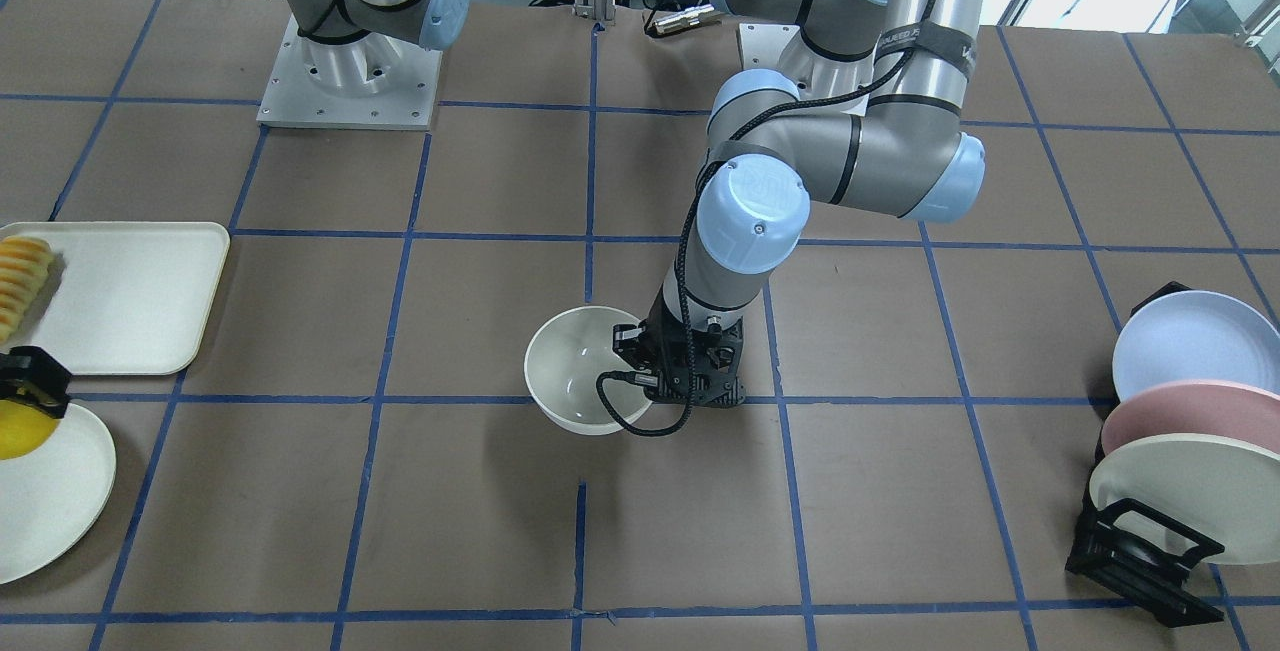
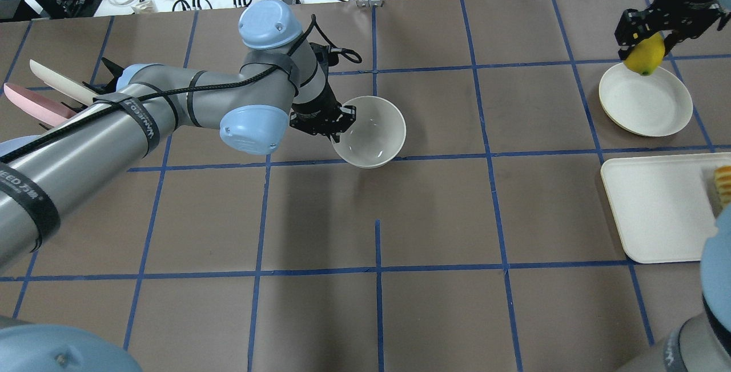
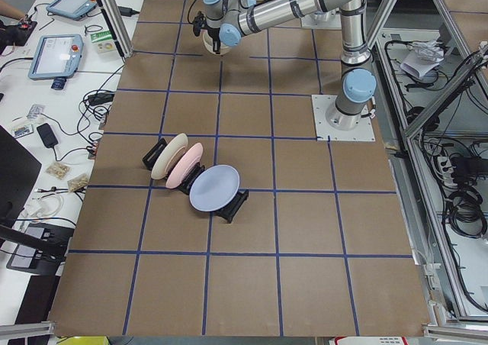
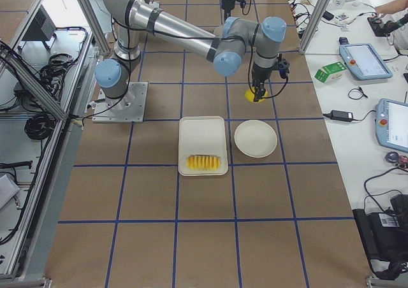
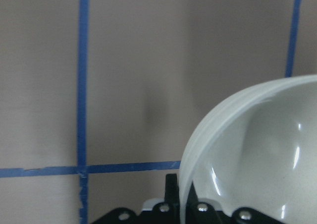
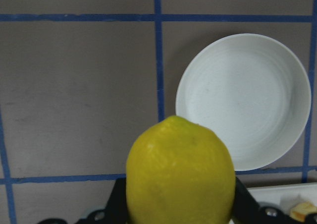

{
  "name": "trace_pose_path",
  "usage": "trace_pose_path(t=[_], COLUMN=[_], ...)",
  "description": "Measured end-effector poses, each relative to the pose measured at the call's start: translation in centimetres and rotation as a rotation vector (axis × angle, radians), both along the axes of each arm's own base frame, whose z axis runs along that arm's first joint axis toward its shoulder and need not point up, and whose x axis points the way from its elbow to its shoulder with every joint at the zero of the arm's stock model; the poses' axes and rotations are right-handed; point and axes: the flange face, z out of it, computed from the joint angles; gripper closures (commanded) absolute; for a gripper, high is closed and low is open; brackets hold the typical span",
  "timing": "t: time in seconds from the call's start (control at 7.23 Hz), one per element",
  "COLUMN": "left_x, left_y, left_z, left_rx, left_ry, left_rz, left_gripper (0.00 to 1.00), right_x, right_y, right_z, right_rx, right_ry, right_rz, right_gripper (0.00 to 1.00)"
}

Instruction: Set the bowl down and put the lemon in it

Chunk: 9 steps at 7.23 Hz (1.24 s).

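The cream-white bowl (image 1: 575,366) is near the table's middle, also in the overhead view (image 2: 374,129) and the left wrist view (image 5: 257,154). My left gripper (image 1: 640,376) is shut on the bowl's rim on the side nearest its arm (image 2: 337,132). I cannot tell whether the bowl rests on the table or hangs just above it. My right gripper (image 2: 645,46) is shut on the yellow lemon (image 2: 645,56) and holds it in the air near the flat cream plate (image 2: 651,106). The lemon fills the lower right wrist view (image 6: 181,172).
A rectangular cream tray (image 2: 657,206) with ridged yellow-orange slices (image 2: 722,183) lies next to the plate on my right. A black rack with blue, pink and cream plates (image 1: 1180,431) stands at my far left. The arm bases stand at the table's robot side.
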Motion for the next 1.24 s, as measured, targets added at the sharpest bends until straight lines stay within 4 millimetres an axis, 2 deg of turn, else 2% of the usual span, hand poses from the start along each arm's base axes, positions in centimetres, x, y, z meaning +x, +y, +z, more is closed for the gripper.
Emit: trace_pose_path(t=[0.41,0.55,0.83,0.97,1.11,1.24], left_x=[-0.7,-0.7,-0.7,-0.6,-0.4,-0.1], left_y=[0.0,-0.1,-0.2,-0.4,-0.2,0.6], left_z=[-3.2,-3.9,-4.2,-3.4,-1.9,0.8], left_rx=[0.049,0.059,0.064,0.058,0.061,0.081], left_ry=[-0.011,-0.014,-0.016,-0.016,-0.018,-0.026], left_rz=[-0.018,-0.019,-0.019,-0.019,-0.017,-0.017], left_gripper=[1.00,0.04,0.00,0.00,0.00,0.00], right_x=[9.1,12.9,19.6,22.7,25.8,28.3], right_y=[0.5,0.8,1.9,2.7,3.8,4.9], right_z=[-0.2,-0.2,-0.4,-0.7,-1.2,-1.9], right_rx=[0.037,0.040,0.049,0.057,0.069,0.082], right_ry=[-0.027,-0.051,-0.066,-0.065,-0.062,-0.060], right_rz=[-0.041,-0.053,-0.062,-0.040,-0.014,0.006], right_gripper=[1.00,1.00,1.00,1.00,1.00,1.00])
